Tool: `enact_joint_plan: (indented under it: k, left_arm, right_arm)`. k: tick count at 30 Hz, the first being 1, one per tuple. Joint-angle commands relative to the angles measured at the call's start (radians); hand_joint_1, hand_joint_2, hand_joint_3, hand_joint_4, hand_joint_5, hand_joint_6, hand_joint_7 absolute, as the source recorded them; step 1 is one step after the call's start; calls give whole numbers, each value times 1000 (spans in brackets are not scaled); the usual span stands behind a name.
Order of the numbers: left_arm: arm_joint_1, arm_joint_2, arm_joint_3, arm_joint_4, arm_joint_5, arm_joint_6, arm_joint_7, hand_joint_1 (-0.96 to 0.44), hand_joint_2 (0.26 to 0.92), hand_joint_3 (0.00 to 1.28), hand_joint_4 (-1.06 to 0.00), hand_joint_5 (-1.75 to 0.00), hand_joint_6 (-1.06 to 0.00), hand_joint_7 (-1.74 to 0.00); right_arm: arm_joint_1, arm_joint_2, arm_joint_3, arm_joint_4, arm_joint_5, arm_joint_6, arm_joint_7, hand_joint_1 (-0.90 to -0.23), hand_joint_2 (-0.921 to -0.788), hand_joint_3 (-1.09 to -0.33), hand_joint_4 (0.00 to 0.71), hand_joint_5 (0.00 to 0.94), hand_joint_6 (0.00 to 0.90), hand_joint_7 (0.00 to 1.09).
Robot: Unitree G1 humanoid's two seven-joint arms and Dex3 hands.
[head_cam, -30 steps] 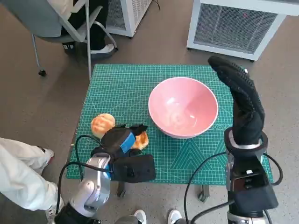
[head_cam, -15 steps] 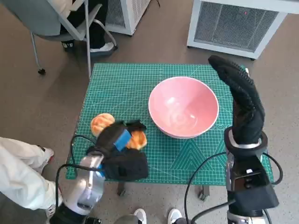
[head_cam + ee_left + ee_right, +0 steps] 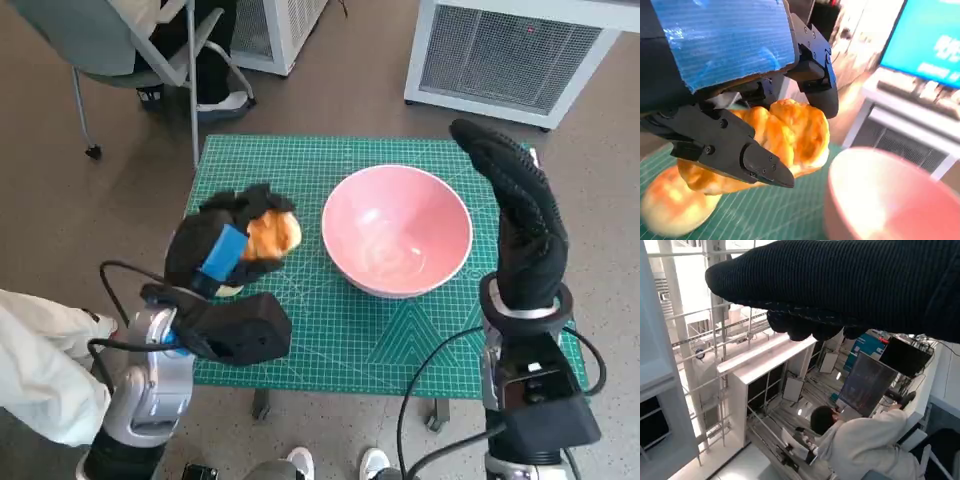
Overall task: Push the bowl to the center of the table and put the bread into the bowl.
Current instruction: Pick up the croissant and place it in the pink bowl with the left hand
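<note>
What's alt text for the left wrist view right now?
The left hand, its back taped blue, holds a golden bread roll above the green mat. A second roll lies on the mat below, and the pink bowl sits blurred alongside.

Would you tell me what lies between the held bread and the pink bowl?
Only bare green mat, as the head view shows; the bread and bowl are apart.

Glossy pink bowl; matt green mat; knitted right robot hand; crusty bread.
</note>
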Motion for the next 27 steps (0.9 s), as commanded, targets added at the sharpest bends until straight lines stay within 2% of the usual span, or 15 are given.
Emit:
enact_joint_plan:
  k: [1,6,11,15,20,27]
  left_arm:
    - [-105,-34,16,-76,5,-70,69,3,881,5,-891,-1002,-743,-984]
    - [-187,-56,-11,-8,-25,-179,112,3,868,5,-902,-1028,-797,-887]
    - [-282,-61,-49,124,-36,-297,131,2,865,11,-884,-1079,-826,-821]
    - [-352,-73,-80,234,-33,-346,127,2,879,15,-856,-1092,-777,-893]
    - [-426,-103,-129,363,-12,-368,120,1,913,33,-777,-1129,-654,-1074]
    - [-501,-151,-200,557,21,-428,165,1,920,72,-710,-1164,-595,-1175]
  right_arm:
    - [27,-1,0,-4,4,8,8,-413,-921,-561,417,2,5,935]
    - [26,-5,-5,-9,9,11,9,-406,-921,-557,418,2,8,930]
    - [30,-3,-8,-25,-2,17,1,-395,-921,-555,419,3,15,920]
    - [35,0,-11,-37,-15,21,-6,-388,-921,-555,420,3,21,911]
    - [42,1,-16,-45,-26,20,-13,-387,-921,-551,421,4,30,897]
    - [49,0,-24,-48,-32,16,-19,-384,-921,-546,422,4,39,881]
